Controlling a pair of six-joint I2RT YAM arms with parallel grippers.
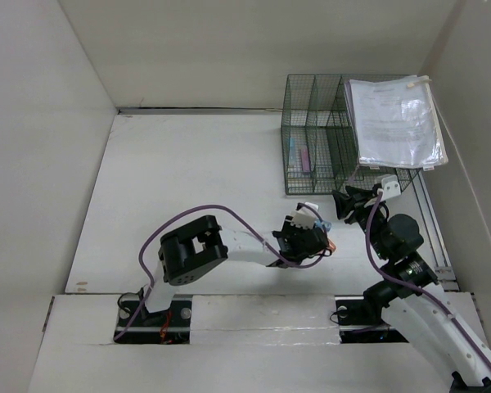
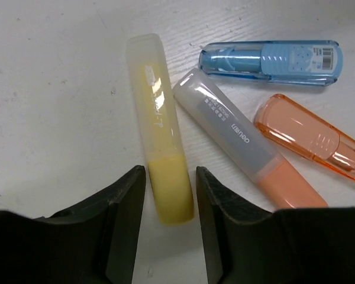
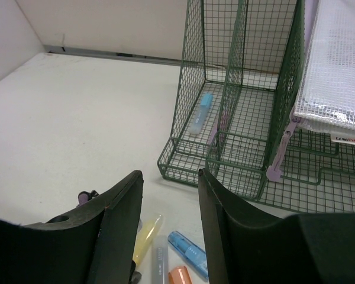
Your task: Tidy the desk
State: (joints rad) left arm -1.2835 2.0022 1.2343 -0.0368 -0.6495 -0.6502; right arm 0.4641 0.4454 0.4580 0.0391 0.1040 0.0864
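On the white desk (image 1: 188, 180) lie a yellow highlighter (image 2: 160, 130), a grey-capped orange highlighter (image 2: 242, 142), a blue clear-cased pen (image 2: 272, 62) and an orange clear-cased pen (image 2: 310, 139). My left gripper (image 2: 170, 177) is open low over the desk, its fingers on either side of the yellow highlighter's near end with small gaps. In the top view it (image 1: 307, 233) is just in front of the rack. My right gripper (image 3: 170, 177) is open and empty, raised above the same pens, near the rack's front in the top view (image 1: 352, 203).
A dark green wire-mesh rack (image 1: 327, 139) stands at the back right. Its left slot holds a blue pen (image 3: 201, 112) and a pink one (image 1: 304, 157). A clear zip pouch of papers (image 1: 397, 123) lies on its right tray. White walls bound the desk.
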